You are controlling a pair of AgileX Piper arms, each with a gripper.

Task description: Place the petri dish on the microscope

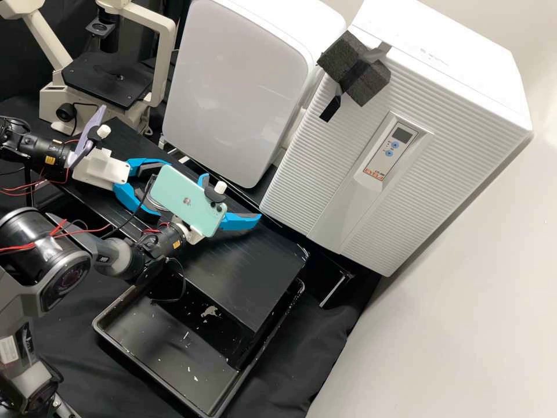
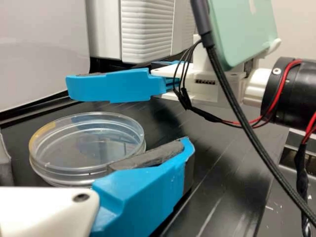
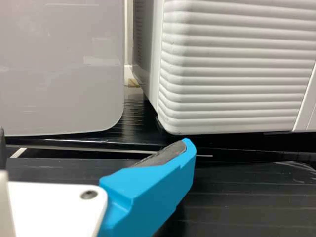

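The left pincer (image 1: 163,188) is standing spread around the petri dish (image 2: 84,145); the right pincer (image 1: 231,199) is also standing spread.

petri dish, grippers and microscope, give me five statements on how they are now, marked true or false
1. The petri dish rests on the black platform. True.
2. The left gripper is shut. False: its fingers are apart.
3. The microscope holds the dish. False: the dish is away from it.
4. The right gripper is open. True.
5. The mint-green phone lies on the platform. False: it is mounted on the right arm.
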